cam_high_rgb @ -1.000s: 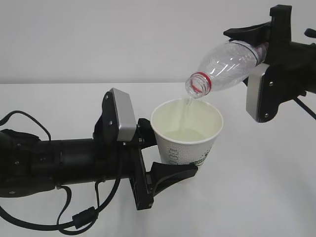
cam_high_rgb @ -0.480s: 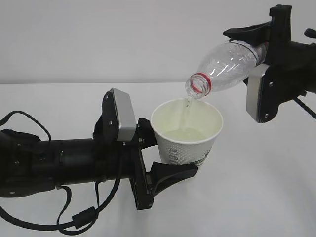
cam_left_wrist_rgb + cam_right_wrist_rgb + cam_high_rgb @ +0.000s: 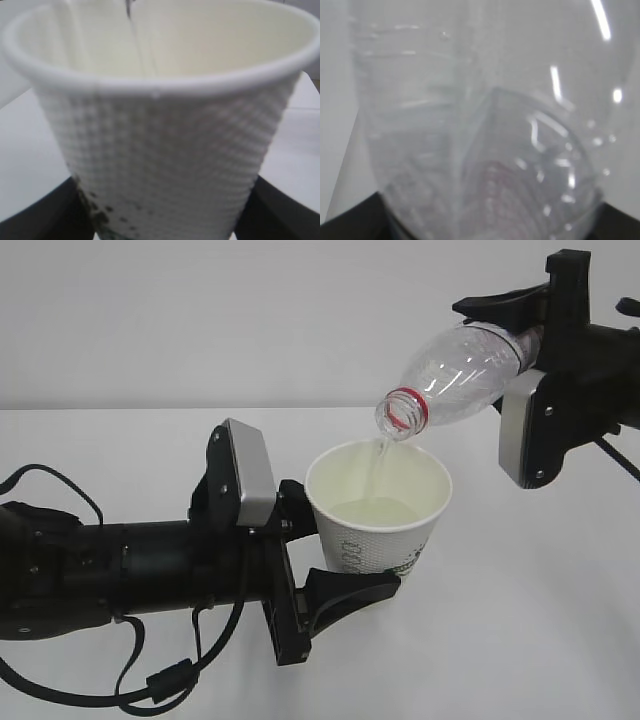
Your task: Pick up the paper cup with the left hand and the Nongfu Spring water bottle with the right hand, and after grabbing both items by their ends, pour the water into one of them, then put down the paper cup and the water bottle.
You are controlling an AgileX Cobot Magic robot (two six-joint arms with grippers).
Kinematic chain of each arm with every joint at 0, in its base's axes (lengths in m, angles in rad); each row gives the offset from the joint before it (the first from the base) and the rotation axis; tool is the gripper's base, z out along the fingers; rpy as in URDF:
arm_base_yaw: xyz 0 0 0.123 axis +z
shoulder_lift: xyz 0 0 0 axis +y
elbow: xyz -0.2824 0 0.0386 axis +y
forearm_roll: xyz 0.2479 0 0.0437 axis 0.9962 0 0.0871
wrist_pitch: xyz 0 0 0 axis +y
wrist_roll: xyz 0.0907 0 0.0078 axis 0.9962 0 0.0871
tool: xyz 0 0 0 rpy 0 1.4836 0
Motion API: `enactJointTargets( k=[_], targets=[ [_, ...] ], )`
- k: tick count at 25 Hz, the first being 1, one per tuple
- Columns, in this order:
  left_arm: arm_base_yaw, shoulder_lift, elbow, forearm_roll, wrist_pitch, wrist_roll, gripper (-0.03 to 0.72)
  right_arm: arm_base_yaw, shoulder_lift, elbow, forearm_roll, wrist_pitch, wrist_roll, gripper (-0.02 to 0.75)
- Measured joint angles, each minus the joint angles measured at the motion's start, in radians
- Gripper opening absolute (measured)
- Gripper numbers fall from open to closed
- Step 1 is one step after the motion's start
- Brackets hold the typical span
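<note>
L arm is lying nearly horizontal, low over the white surface [image 3: 520,640], reaching in from the left w/ its silver-grey plate facing up. The left end effector [image 3: 335,555] is clamping the paper cup [image 3: 378,518] low on its side, fingers either side of the base, cup upright and off the surface, center frame. R arm is coming in high from the far right, wrist rolled. The right end effector [image 3: 530,315] is gripping the Nongfu Spring water bottle [image 3: 455,375] by its bottom end, bottle tilting neck-down to the left, mouth just above the cup's rim. A thin stream of water [image 3: 378,455] is falling into the cup, pooling inside.
</note>
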Motion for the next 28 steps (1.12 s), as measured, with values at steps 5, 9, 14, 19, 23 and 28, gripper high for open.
enactJointTargets(
  k=[5, 9, 14, 19, 23, 28],
  targets=[
    [0.000, 0.000, 0.000, 0.000, 0.000, 0.000, 0.534, 0.000, 0.000, 0.000, 0.000, 0.000, 0.000, 0.459],
    [0.000, 0.000, 0.000, 0.000, 0.000, 0.000, 0.534, 0.000, 0.000, 0.000, 0.000, 0.000, 0.000, 0.458],
    [0.000, 0.000, 0.000, 0.000, 0.000, 0.000, 0.534, 0.000, 0.000, 0.000, 0.000, 0.000, -0.002, 0.459],
    [0.000, 0.000, 0.000, 0.000, 0.000, 0.000, 0.534, 0.000, 0.000, 0.000, 0.000, -0.002, -0.006, 0.459],
    [0.000, 0.000, 0.000, 0.000, 0.000, 0.000, 0.534, 0.000, 0.000, 0.000, 0.000, -0.002, -0.010, 0.458],
    [0.000, 0.001, 0.000, 0.000, 0.000, 0.000, 0.534, 0.000, 0.000, 0.000, 0.000, -0.002, -0.011, 0.459]
  ],
)
